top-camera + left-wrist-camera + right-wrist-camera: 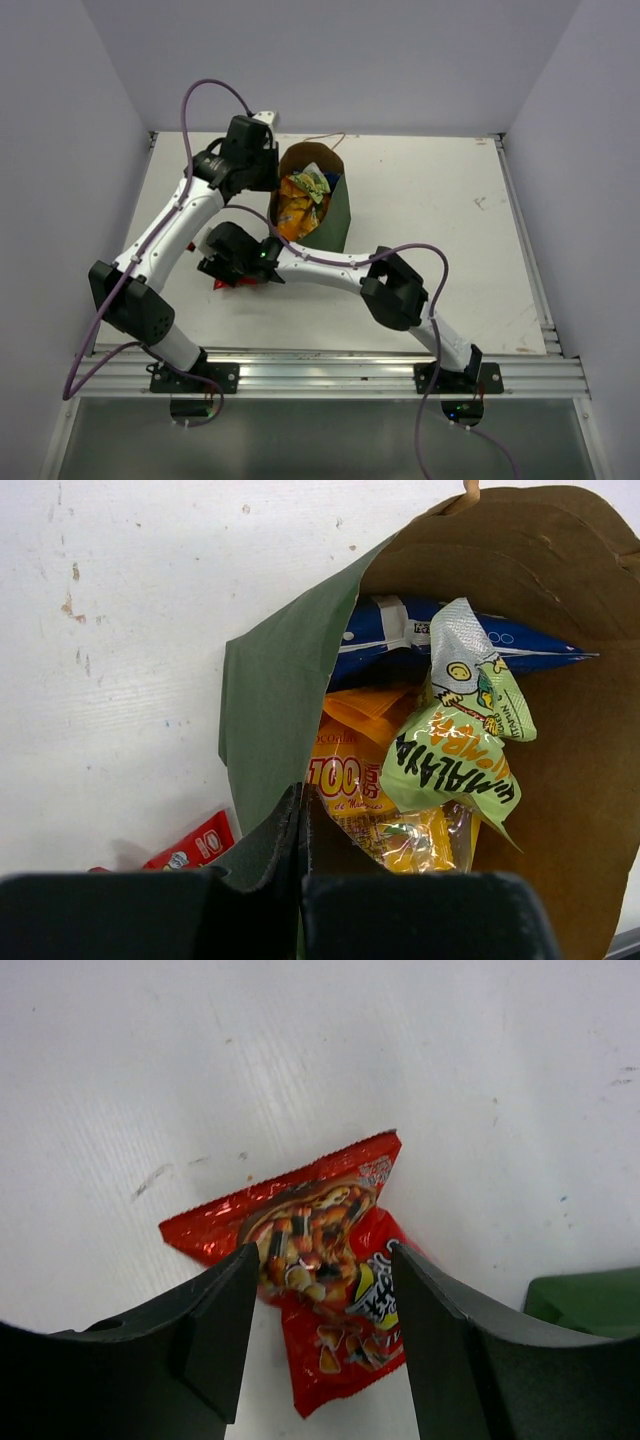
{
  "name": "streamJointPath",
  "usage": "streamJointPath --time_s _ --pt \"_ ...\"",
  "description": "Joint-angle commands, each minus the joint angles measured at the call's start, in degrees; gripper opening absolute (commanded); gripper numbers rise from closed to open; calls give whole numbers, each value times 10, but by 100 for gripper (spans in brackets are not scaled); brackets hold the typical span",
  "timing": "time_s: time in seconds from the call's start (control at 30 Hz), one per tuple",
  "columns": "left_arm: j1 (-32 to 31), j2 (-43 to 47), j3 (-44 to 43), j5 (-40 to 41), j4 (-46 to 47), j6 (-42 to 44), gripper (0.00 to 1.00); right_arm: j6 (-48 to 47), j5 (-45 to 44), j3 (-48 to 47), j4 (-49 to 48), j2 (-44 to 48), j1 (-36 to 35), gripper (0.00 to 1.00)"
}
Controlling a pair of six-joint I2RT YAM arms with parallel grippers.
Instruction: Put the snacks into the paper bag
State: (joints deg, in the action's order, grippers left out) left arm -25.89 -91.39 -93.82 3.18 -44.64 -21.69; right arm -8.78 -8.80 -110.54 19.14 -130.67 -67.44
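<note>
The dark green paper bag (pixel 338 212) stands upright at mid-table, and my left gripper (pixel 301 815) is shut on its left rim. Inside the bag lie a blue packet (pixel 450 642), a small green packet (pixel 455 750) and an orange packet (pixel 350 775). A small red packet (pixel 330 1225) lies flat on the table to the left of the bag, also seen as the red packet (pixel 232 284) from above. My right gripper (pixel 322 1253) hovers open over it, one finger on each side.
The table's raised metal rails run along the right edge (pixel 525 240) and the near edge (pixel 330 370). The left arm (pixel 170 235) reaches up the left side; the right arm (pixel 330 268) crosses in front of the bag.
</note>
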Motion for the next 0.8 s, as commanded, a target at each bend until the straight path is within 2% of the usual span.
streamJointPath --time_s 0.0,0.2,0.3,0.4,0.5,0.53,0.6,0.67,0.77 --pt "-3 38 0 -12 39 2 0 27 23 -33 -24 -22 20 60" --pt "-2 37 -2 -9 38 2 0 60 68 -19 -2 -49 49 60" --pt "-2 38 -3 -8 39 2 0 64 83 -22 22 -59 56 57" --pt "-2 38 -3 -5 39 1 0 66 86 -19 34 -61 56 33" --pt "-2 37 -3 -7 39 1 0 65 106 -24 49 -63 57 17" --pt "-2 37 -2 -8 40 1 0 65 105 -26 52 -61 57 8" --pt "-2 38 -3 -7 40 1 0 61 97 -28 66 -49 57 0" --pt "-2 37 -2 -5 41 0 0 51 90 -31 95 -28 56 0" --pt "-2 34 -2 -7 43 -3 0 32 58 10 121 63 45 0"
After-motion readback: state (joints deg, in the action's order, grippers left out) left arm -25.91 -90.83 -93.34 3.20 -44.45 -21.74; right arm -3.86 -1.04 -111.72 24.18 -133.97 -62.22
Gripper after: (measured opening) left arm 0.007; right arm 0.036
